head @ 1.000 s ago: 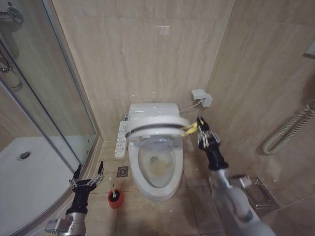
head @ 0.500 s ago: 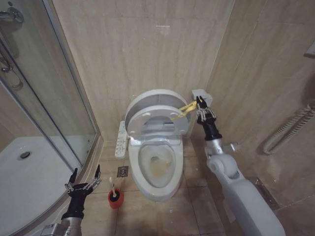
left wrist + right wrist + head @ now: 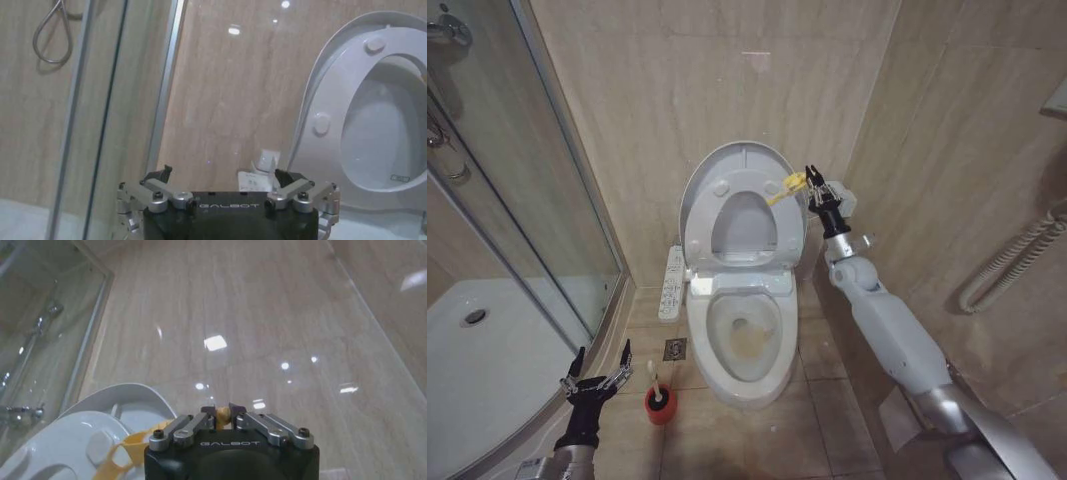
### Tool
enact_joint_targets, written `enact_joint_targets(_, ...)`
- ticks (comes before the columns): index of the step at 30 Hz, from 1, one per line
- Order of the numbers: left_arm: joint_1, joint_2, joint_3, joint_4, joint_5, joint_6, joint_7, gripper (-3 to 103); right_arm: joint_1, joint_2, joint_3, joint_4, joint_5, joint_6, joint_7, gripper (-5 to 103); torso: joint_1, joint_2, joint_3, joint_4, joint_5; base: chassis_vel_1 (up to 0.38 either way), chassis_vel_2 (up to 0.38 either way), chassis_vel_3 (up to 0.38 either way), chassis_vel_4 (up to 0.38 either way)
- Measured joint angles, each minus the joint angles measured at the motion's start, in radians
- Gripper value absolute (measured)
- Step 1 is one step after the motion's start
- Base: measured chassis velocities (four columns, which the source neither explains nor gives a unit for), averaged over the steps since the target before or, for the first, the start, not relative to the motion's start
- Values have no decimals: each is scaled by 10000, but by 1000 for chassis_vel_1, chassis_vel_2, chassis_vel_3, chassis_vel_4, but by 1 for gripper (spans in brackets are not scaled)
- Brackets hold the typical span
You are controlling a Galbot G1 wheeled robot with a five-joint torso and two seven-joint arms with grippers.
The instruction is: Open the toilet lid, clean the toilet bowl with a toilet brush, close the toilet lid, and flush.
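The toilet brush [image 3: 656, 388] stands upright in its red cup, just beside the left hand [image 3: 597, 368], whose fingers are spread and empty. The right hand [image 3: 812, 180] is far off, clenched on the raised toilet lid [image 3: 717, 175]'s yellow tag [image 3: 788, 186].

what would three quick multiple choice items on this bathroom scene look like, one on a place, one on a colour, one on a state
1. Where is the toilet brush?
A. in the bowl
B. on the floor, in a cup, by the left tool
C. in the right tool

2. What colour is the brush's cup?
A. red
B. blue
C. white

3. How is the toilet lid?
A. shut
B. raised upright
C. removed

Answers:
1 B, it stands beside the toilet bowl.
2 A, plainly red.
3 B, it stands against the wall, the right tool gripping its yellow tag.
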Motion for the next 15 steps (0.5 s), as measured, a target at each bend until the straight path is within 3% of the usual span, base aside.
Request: enact_joint_targets(15, 358, -244, -218, -286, 82, -169, 9, 100, 1634, 196, -396, -2312, 595, -3, -1120, 14, 0, 0, 0, -5, -1, 0, 0, 0, 0)
